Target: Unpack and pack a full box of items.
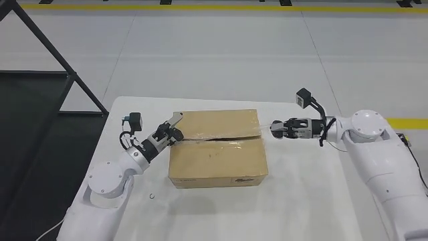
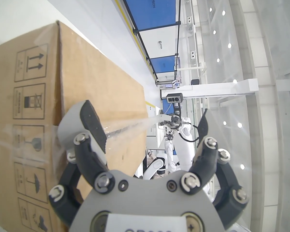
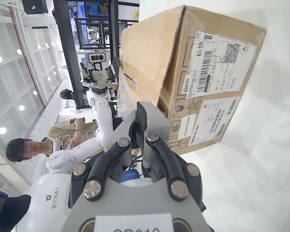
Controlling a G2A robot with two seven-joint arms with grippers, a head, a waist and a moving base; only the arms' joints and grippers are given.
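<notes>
Two tools flanked the brown cardboard box (image 1: pixel 217 154), which sat near the middle of the white bench (image 1: pixel 301 201). Its long axis ran from my left to my right, and its flaps faced up. My left tool (image 1: pixel 170 128) stood released, fingers spread wide, just beside the box's left end at the level of the top seam. I could not tell whether a finger touched the cardboard. My right tool (image 1: pixel 275 128) was clenched on the end of a strip of clear packing tape (image 1: pixel 227 134), just off the box's right end. That strip stretched along the seam, parallel to the long axis, partly lifted off the top. White shipping labels (image 3: pixel 217 63) covered the right end face.
</notes>
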